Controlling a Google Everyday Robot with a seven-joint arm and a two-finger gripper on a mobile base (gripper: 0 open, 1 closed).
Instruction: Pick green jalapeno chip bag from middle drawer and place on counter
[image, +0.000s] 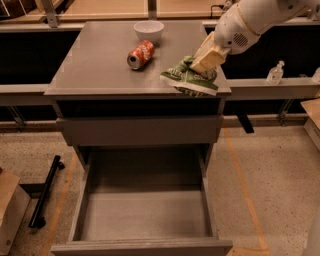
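Presently clamping on the green jalapeno chip bag (188, 81) with the gripper (206, 65), fingers (210, 56) closed on the bag's upper end, right of centre in the upper half of the frame. Holding the bag low over the counter (95, 65) at its lower right corner as framed, lower edge poking out past the thin front lip; not managing to tell touching the slab from hovering just above it. Leaving the middle drawer (145, 215) pulled open at the bottom of the frame, almost straight below. Risking, by letting go from this spot, a slide off the lip and a fall into the drawer or onto the floor, judging by the thin margin of slab under the crumpled foil. Probably needing a carry further in, toward the upper left, before opening. Risking also, by carrying too far, a knock to the red soda can (140, 54) lying on its side nearby, sending it rolling.
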